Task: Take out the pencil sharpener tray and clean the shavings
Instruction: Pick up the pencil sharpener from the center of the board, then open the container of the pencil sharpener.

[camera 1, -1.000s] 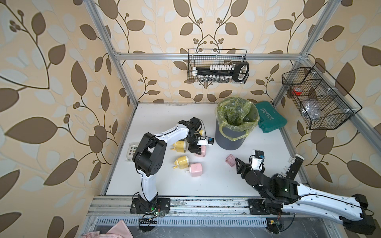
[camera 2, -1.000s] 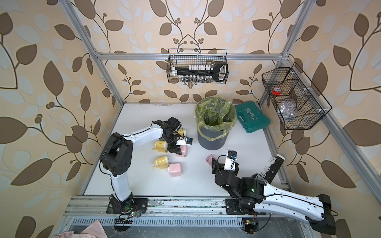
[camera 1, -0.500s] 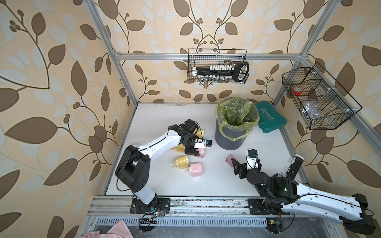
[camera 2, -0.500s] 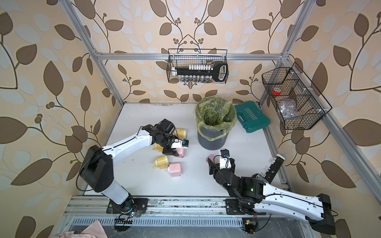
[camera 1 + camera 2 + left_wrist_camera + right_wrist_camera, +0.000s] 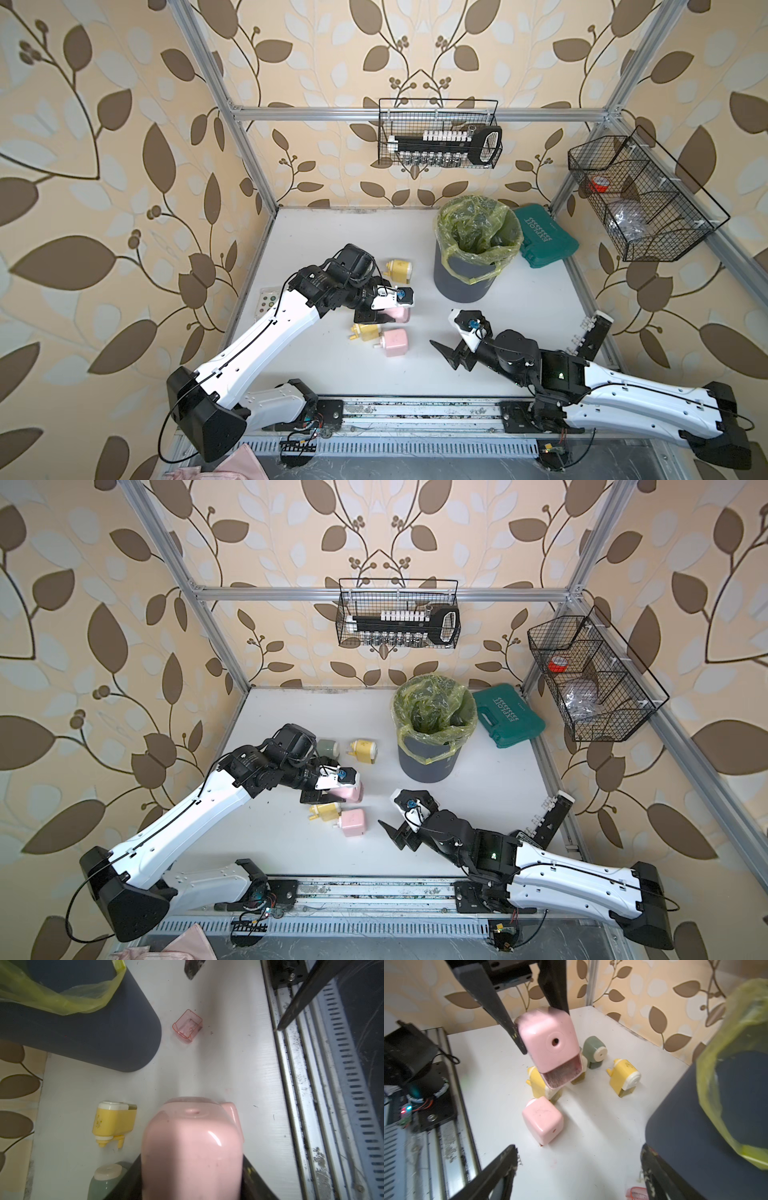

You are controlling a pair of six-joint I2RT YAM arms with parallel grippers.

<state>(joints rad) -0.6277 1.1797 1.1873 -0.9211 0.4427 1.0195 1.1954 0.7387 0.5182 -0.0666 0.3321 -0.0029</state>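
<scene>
My left gripper (image 5: 384, 316) is shut on a pink pencil sharpener (image 5: 398, 313) and holds it above the table, as both top views show (image 5: 350, 792). In the right wrist view the sharpener (image 5: 550, 1039) has an open, dusty slot (image 5: 562, 1073) with no tray in it. A red translucent tray (image 5: 187, 1025) lies on the table near the bin and looks nearly empty. A few dark shavings (image 5: 211, 1032) are scattered beside it. My right gripper (image 5: 455, 347) stands open just above the table, and the tray (image 5: 636, 1192) sits by one finger. My right wrist hides the tray in both top views.
A grey bin with a yellow-green bag (image 5: 478, 245) stands behind my right gripper. Three yellow sharpeners (image 5: 399, 269) (image 5: 365, 331), a second pink one (image 5: 395, 343) and a green one (image 5: 328, 748) crowd around my left gripper. A green case (image 5: 544, 239) lies at the back right.
My right gripper has opened wider and moved left, over the tray. My left arm has swung its elbow down and to the left, with the pink sharpener still held and slightly nearer the front.
</scene>
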